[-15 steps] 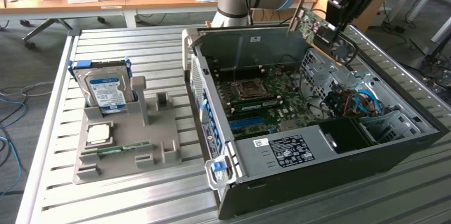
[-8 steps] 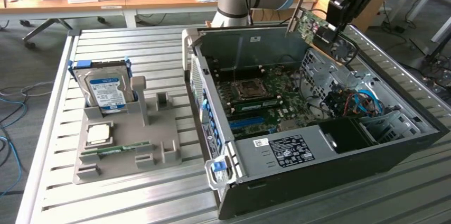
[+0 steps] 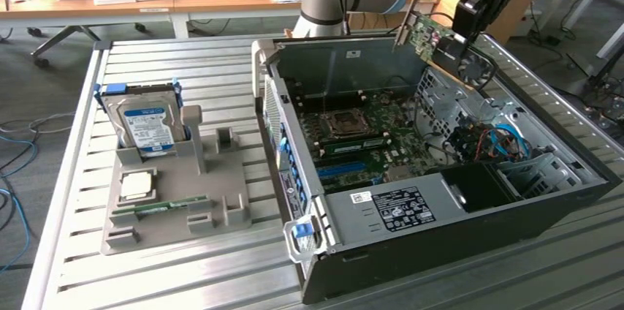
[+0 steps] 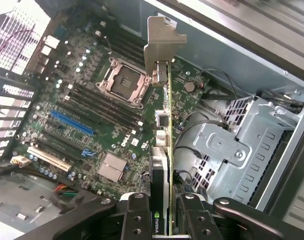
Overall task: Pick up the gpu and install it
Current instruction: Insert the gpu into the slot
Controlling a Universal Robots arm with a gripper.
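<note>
The gpu (image 3: 426, 35), a green card with a dark fan face and a silver bracket, hangs tilted in the air over the back right corner of the open computer case (image 3: 546, 208). My gripper (image 3: 466, 26) is shut on its fan end. In the wrist view the gpu (image 4: 164, 115) is seen edge-on, running away from my gripper (image 4: 164, 220), whose fingers (image 4: 133, 217) clamp it from both sides; its silver bracket (image 4: 162, 42) is at the far end. Below it lies the motherboard (image 4: 91, 115) with a blue slot (image 4: 71, 123) and a white slot (image 4: 47, 158).
A grey fixture tray (image 3: 171, 211) stands at the exterior view's left of the case, holding a hard drive (image 3: 146, 126) upright, a CPU chip (image 3: 137, 184) and a RAM stick (image 3: 161, 208). Inside the case are a drive cage (image 4: 242, 145) and cables (image 3: 492, 142). Desks stand behind.
</note>
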